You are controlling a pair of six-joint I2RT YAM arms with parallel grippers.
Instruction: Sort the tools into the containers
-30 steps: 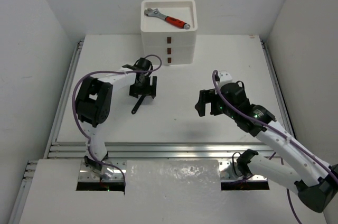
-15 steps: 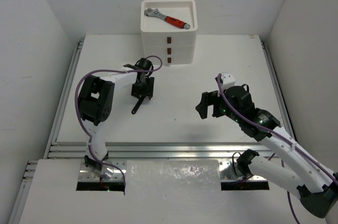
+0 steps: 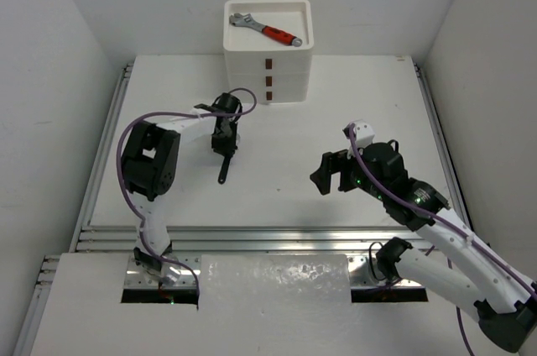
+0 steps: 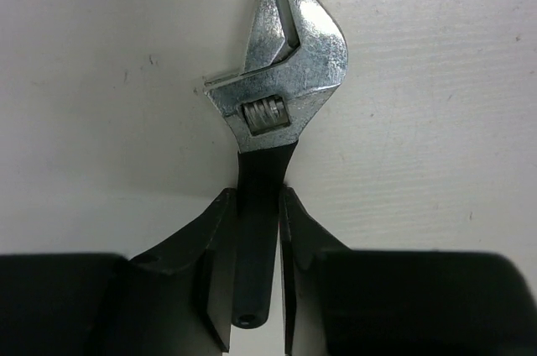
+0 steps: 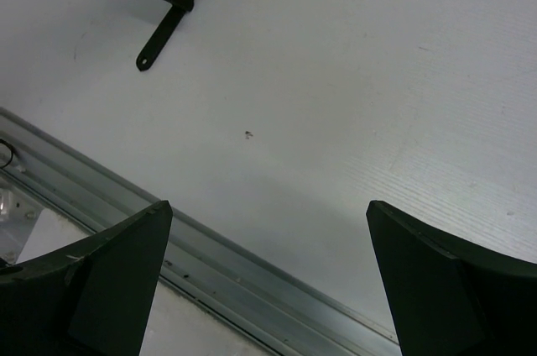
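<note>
Black-handled wrench (image 4: 277, 79): lies on the table (image 3: 294, 121), left of centre, in front of the white drawer unit (image 3: 268, 66), with the left gripper (image 4: 258, 230) pinched tight on its handle. Red-handled wrench (image 3: 267, 30): lies in the unit's top tray (image 3: 306, 24). Right gripper (image 5: 267, 213): spread wide above the table, holding nothing.

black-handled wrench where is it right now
In the top view, the black-handled wrench lies on the left half of the table, in front of the white drawer unit, its handle pinched in the left gripper.
</note>
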